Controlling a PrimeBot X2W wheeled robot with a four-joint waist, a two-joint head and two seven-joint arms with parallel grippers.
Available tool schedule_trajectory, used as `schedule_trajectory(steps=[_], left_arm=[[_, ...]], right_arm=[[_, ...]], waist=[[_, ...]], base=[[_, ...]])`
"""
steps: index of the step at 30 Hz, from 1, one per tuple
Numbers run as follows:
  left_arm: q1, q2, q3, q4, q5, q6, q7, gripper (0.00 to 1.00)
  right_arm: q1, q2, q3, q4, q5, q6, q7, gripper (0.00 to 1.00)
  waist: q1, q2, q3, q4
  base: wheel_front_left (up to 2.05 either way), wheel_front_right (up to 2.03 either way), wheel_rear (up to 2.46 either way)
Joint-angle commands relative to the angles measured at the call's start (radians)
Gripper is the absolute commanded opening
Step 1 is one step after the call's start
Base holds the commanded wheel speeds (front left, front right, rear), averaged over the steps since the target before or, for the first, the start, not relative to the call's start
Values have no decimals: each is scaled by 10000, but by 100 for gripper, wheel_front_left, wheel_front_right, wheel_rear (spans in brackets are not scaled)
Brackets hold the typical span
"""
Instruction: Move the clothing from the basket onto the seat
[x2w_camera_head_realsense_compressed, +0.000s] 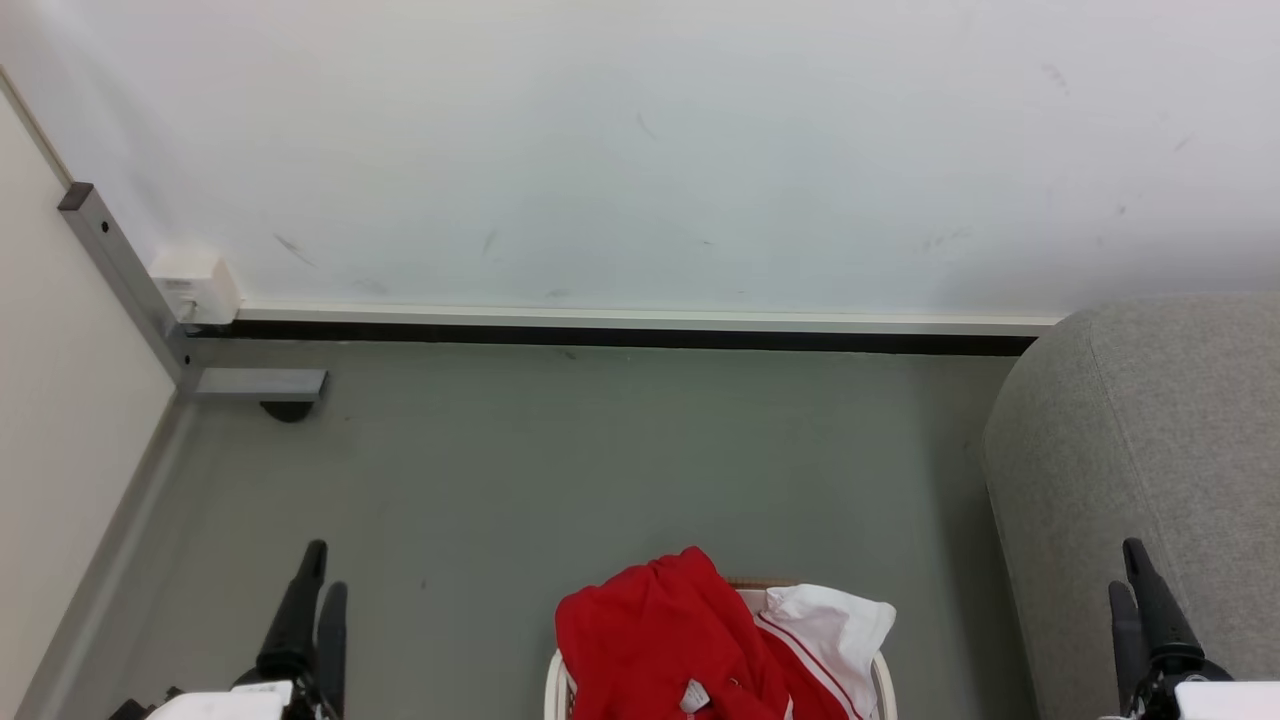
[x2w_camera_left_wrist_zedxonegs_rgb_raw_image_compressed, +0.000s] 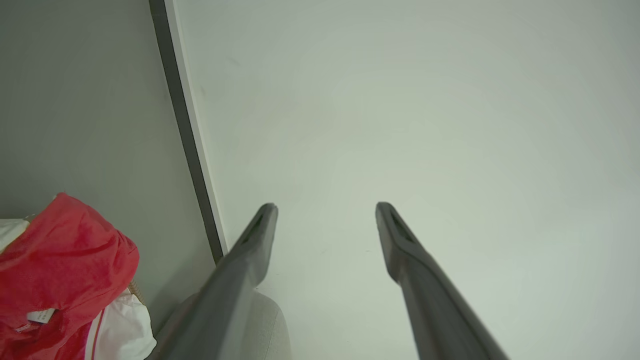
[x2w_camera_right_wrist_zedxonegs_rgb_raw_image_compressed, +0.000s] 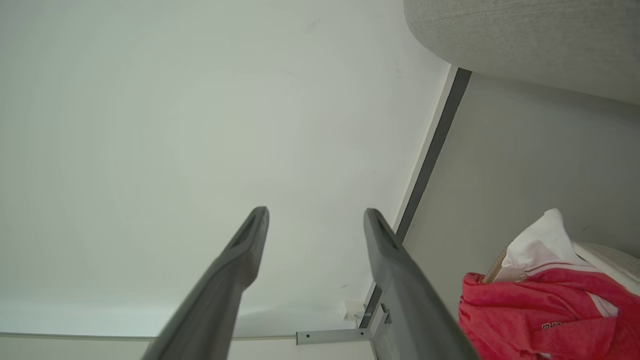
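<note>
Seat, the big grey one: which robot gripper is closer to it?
Right. The right gripper hovers just beside the seat; the left gripper is far off, on the other side of the clothing and basket.

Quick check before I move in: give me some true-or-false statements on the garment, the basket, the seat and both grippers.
1. The clothing lies heaped in the basket. True.
2. The left gripper is shut on the clothing. False: it is open, holds nothing, and is apart from the garment.
3. The seat stands to the robot's right of the basket. True.
4. The right gripper is shut. False: its fingers are spread with nothing between them.
5. Part of the clothing lies on the seat. False: all that shows of it is in the basket.
</note>
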Motion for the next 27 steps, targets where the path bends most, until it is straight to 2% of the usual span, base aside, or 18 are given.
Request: schedule_trajectory(steps=[1,10,19,27], left_arm=[[-220,57,-17,-150,198,-1,-136,100],[-271,66,-116,-240,1605,118,-551,100],[-259,76,-398,-511,3483,509,-921,100],[-251,83,-671,-600,5265,630,-1189,100]], right_arm=[[-281,-140,91,-89,-269,-2,-131,100],[-414,-164,206,-199,-2151,-3,-550,100],[-412,-167,428,-358,-4508,-5,-928,100],[-463,-381,807,-326,-6334,-6,-1193,100]], waist=[[0,0,2,0],[0,0,21,-5],[0,0,21,-8],[0,0,13,-8]], base=[[0,0,0],[0,0,0],[0,0,0],[0,0,0]])
